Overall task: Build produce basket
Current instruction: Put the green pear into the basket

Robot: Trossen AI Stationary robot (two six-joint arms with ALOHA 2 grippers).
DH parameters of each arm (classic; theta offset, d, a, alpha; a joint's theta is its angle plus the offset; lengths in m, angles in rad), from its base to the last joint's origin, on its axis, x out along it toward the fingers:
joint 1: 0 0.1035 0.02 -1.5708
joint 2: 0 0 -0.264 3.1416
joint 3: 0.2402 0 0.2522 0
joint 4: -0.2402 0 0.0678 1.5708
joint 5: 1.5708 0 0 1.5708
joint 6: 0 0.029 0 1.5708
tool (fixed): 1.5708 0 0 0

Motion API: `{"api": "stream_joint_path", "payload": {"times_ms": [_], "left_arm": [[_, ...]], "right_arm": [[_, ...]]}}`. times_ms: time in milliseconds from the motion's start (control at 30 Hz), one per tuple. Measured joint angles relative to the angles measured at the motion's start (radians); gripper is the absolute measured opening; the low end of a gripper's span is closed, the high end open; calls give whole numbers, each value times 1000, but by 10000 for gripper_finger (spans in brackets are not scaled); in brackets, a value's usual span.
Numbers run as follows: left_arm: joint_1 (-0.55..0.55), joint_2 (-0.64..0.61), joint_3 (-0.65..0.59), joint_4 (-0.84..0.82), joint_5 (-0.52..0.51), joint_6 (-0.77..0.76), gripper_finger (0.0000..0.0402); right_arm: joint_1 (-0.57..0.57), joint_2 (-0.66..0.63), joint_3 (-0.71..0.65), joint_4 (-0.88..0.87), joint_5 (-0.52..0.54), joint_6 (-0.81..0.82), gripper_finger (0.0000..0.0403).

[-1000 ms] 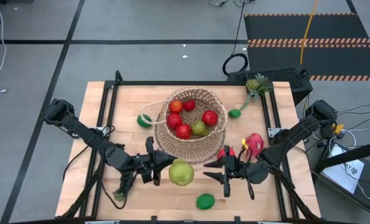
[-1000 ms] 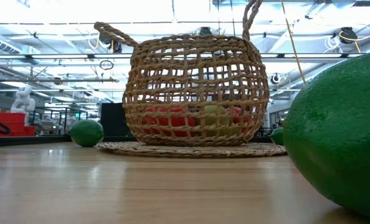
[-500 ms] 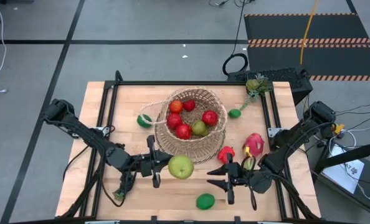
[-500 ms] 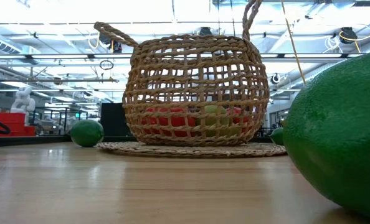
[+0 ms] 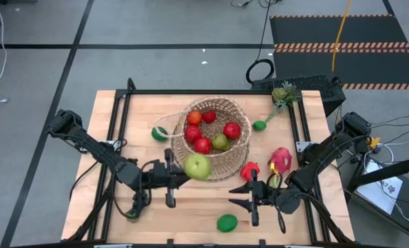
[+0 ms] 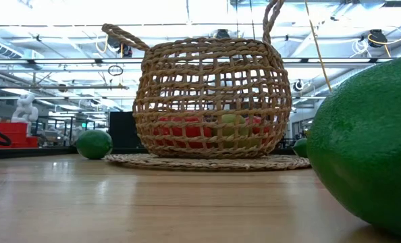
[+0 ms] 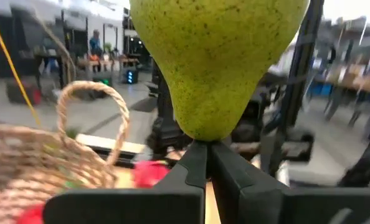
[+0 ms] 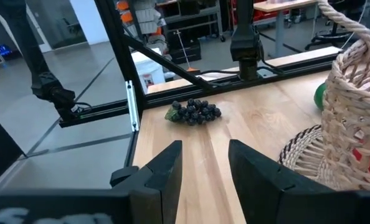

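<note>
Since a second ago, the left gripper (image 5: pixel 180 171) has carried the speckled yellow-green pear (image 5: pixel 197 166) from the open desk (image 5: pixel 108 207) up to the near rim of the round tan woven wicker basket (image 5: pixel 222 110), its fingers clenched on the pear's narrow end. Inside the basket lie red round fruits (image 5: pixel 231 129) and another green piece. Beside the basket, the right gripper (image 5: pixel 240 195) waits high over the desk, fingers parted and grasping nothing, near a green lime (image 5: pixel 226 222).
</note>
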Motion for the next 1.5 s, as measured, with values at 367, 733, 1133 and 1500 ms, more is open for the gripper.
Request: {"api": "stream_joint_path", "payload": {"times_ms": [367,733,1133,1500], "left_arm": [[21,-21,260,-465,0,51,7],[274,48,689,-1157,142,-70,4],[529,221,840,-1491,269,-119,4],[579,310,838,-1699,338,-217,21]], "right_arm": [[0,0,0,0,71,-21,128],[-15,-4,0,-17,71,-177,128],[-19,-4,-1,-37,69,-187,128],[-11,-4,-1,-37,66,-187,128]]}}
